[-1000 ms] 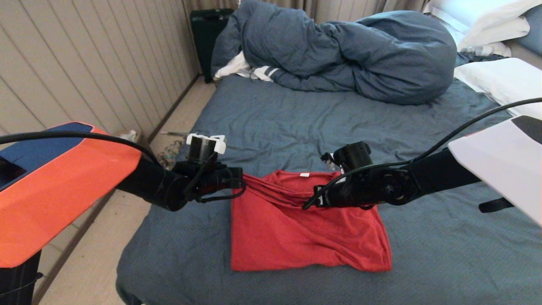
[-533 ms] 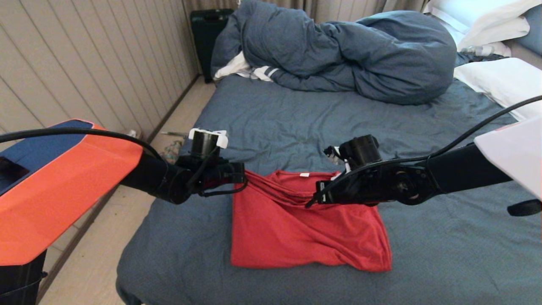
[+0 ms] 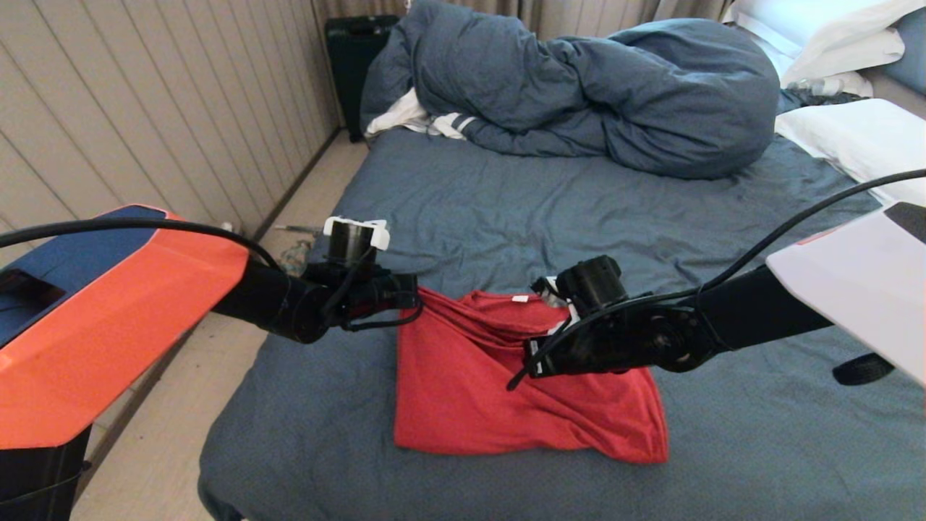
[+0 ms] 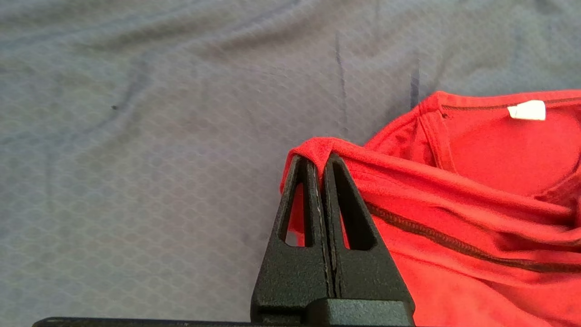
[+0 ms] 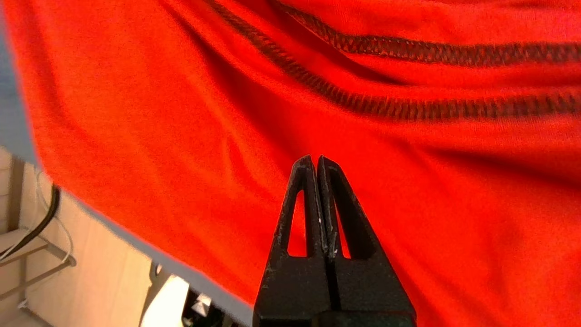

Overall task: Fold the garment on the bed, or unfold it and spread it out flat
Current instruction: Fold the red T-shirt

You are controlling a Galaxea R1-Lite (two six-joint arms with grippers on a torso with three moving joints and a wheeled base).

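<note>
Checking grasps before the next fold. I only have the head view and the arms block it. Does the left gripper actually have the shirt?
Observer: Yes. The left wrist view shows the left gripper shut on a raised fold at the T-shirt's edge, near the collar.
Operator: And the right?
Observer: The right gripper is shut too, with red cloth right behind its tips. The right wrist view doesn't show whether any cloth is pinched between them.

Head view high over bed, wrist views close, sharing garment
</note>
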